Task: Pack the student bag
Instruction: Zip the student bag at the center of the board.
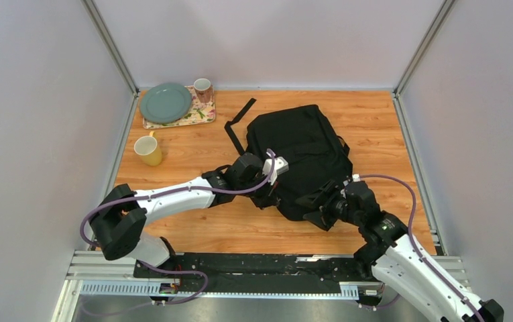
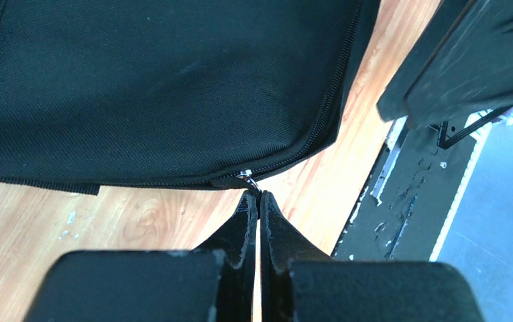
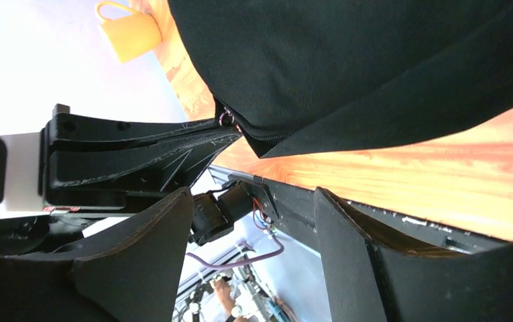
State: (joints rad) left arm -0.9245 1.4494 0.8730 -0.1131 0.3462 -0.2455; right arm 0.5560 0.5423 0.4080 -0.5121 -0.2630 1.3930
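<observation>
Left wrist view showed the left gripper pinched shut on the zip pull at the near edge of the backpack, mid-table. The right gripper gaped empty beside it. Unbraced, the backpack might drag and the tiny pull slip free.

1. We count one bag, black, on one table.
2. We count two mugs: a yellow mug and a pink mug.
3. We find one plate, green, and one mat, floral.
4. We see two arms, the left arm and the right arm.
5. We count two grippers: the left gripper and the right gripper.
6. We make out one zip pull.
</observation>
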